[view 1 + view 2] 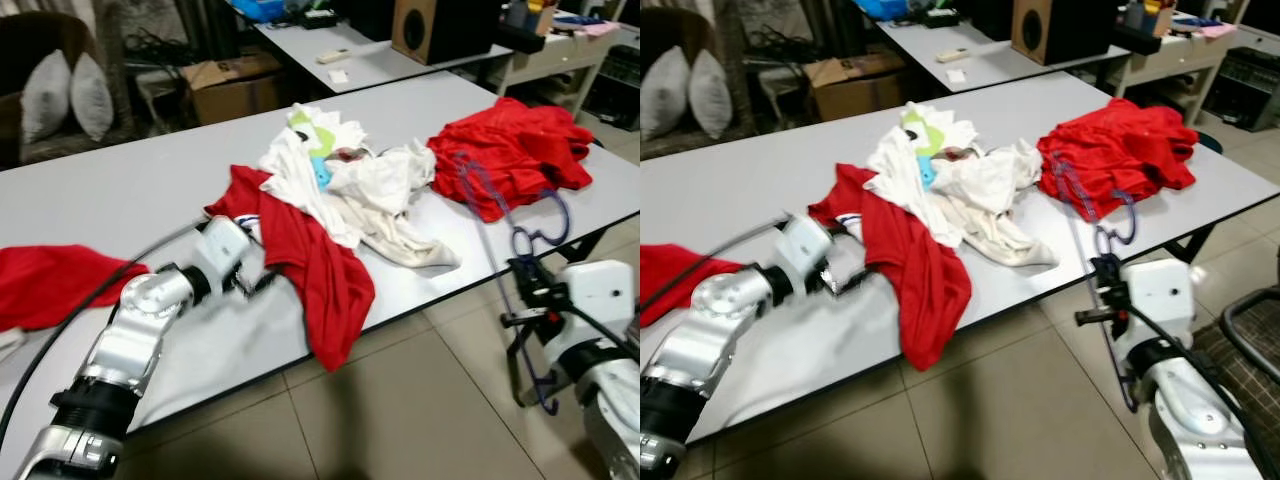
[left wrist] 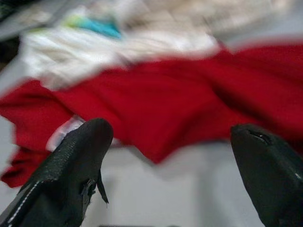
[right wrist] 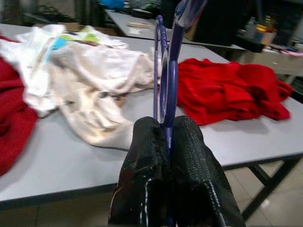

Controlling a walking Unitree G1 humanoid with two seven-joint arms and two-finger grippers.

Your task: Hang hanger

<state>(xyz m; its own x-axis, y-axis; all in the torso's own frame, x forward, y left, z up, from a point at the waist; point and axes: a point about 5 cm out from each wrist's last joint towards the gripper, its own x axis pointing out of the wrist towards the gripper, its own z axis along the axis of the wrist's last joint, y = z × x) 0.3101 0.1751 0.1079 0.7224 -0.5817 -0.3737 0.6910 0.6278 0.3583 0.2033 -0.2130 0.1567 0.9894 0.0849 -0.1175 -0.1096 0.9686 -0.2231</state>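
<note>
While the right end effector (image 3: 168, 142) keeps its two black fingers pressed together on the blue hanger (image 1: 535, 230), the hanger stands up out of the grip rather than lying on the surface (image 1: 150, 180), which looks like a carrying hold: its frame rises straight ahead of the fingertips and its lower part hangs below them, off the near edge. Just beyond the hanger's upper end lies the red heap (image 1: 515, 150) at the far right; ahead and to the inner side is the pile of white clothes (image 1: 350, 185).

Over the surface, the left end effector (image 1: 262, 282) has its fingers (image 2: 80, 161) spread wide apart with nothing between them. Directly ahead of their tips, very close, lies the red garment (image 1: 320, 265) that drapes over the near edge, so the spread looks made ready to take its cloth. Whether the tips touch it I cannot tell. Another red cloth (image 1: 50, 280) lies well out to the outer side of that arm.
</note>
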